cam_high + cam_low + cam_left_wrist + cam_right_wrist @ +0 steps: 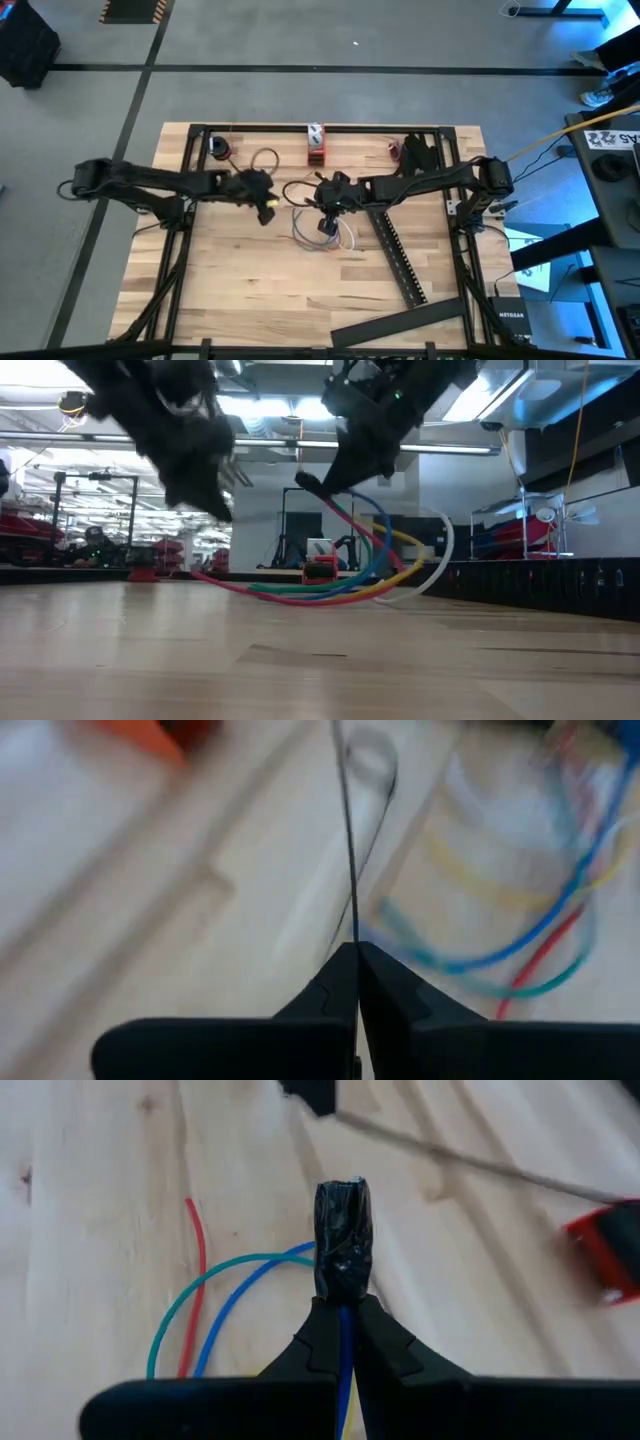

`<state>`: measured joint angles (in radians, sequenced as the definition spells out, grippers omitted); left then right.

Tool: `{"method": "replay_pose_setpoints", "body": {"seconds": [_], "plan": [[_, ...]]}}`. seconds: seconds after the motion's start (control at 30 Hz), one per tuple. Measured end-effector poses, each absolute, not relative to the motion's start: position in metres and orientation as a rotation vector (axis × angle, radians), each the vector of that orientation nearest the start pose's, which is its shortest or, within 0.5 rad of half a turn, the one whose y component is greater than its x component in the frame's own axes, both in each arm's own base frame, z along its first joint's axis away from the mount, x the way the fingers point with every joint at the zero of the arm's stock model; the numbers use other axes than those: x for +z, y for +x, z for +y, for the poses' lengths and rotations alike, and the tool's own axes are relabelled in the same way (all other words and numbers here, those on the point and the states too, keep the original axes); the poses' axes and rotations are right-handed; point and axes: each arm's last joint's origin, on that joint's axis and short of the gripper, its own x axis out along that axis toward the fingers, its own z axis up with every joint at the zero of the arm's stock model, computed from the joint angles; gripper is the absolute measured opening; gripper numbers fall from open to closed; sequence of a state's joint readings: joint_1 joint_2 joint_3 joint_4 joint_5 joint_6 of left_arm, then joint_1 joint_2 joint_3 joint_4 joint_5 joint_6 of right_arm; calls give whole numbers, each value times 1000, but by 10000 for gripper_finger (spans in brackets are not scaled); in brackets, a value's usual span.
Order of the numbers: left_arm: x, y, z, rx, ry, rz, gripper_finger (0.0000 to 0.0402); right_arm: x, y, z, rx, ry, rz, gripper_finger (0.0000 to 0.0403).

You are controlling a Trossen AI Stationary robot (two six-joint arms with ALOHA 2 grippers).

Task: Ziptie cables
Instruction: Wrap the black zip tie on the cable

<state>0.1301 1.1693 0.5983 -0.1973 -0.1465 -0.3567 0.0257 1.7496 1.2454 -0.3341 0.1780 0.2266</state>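
Observation:
The cables [330, 585] are a bunch of blue, red, green, yellow and white wires. One end is bound in black tape [343, 1240] and raised off the table. The loops sag onto the wood [320, 232]. My right gripper [345, 1305] is shut on them just behind the tape; it shows over the table's middle [326, 200]. My left gripper [356, 948] is shut on a thin black zip tie [347, 840]. It hovers to the left of the cables [262, 195], and the tie's far end curls into a small loop [372, 760]. My left gripper pinches the zip tie's straight strip [354, 925] between its two fingertips. The strip runs on ahead of the fingers, along their line, clear of the table. My right gripper pinches the bunch right behind its taped end [345, 1318] between both fingers, slanting down from above. The taped end sticks out past the tips. The bunch hangs slack below, with its loops lying on the table [300, 592].
A red and white object [316, 145] sits at the far edge. A long black slotted bar [397, 255] lies slanted right of the cables, with a flat black strip [400, 322] near the front. Black frame rails [190, 150] border the table. Bare wood lies at the front left.

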Motion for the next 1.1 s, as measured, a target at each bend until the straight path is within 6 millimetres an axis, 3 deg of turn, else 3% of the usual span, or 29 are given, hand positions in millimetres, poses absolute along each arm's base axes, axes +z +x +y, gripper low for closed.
{"method": "replay_pose_setpoints", "body": {"seconds": [0.23, 0.43, 0.7, 0.9, 1.1], "plan": [[282, 209, 40, 302, -232, 315, 1, 267, 384, -8, -254, -30, 794, 10], [314, 209, 40, 165, -259, 25, 1, 310, 393, -12, -276, -141, 684, 10], [318, 225, 44, 126, -299, -105, 1, 324, 396, -12, -282, -148, 636, 10], [306, 242, 45, 98, -315, -84, 1, 326, 398, -11, -269, -137, 612, 10], [301, 247, 47, 124, -310, -77, 1, 325, 398, -7, -215, -102, 618, 10]]}}
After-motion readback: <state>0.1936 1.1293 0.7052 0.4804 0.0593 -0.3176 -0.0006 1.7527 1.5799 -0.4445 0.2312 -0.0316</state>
